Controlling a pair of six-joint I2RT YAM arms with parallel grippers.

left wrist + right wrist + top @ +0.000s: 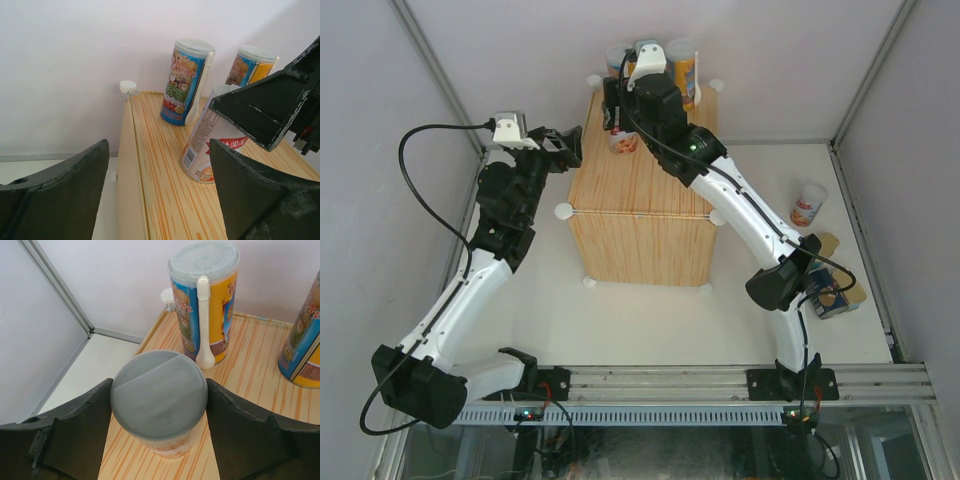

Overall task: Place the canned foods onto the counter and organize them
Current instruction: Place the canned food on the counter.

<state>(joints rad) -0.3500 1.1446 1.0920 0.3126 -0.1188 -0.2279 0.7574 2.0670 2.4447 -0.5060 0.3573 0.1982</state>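
Observation:
On the counter (640, 230), a light wood-grain box, a short white-red can (165, 445) with a grey lid stands upright near the back left. My right gripper (159, 390) straddles it, one finger against each side of the lid. From above, that can (623, 142) sits under the right gripper (617, 125). Two tall blue-orange cylinders (202, 300) (305, 340) with white spoons stand behind it at the counter's back edge. My left gripper (159, 190) hangs open and empty off the counter's left side, level with its top, facing the short can (205, 150).
A second white-red can (808, 204) stands on the white table right of the counter. An open cardboard box lies near the right arm's elbow. White knobs (128, 86) mark the counter's corners. Walls close in behind and at both sides.

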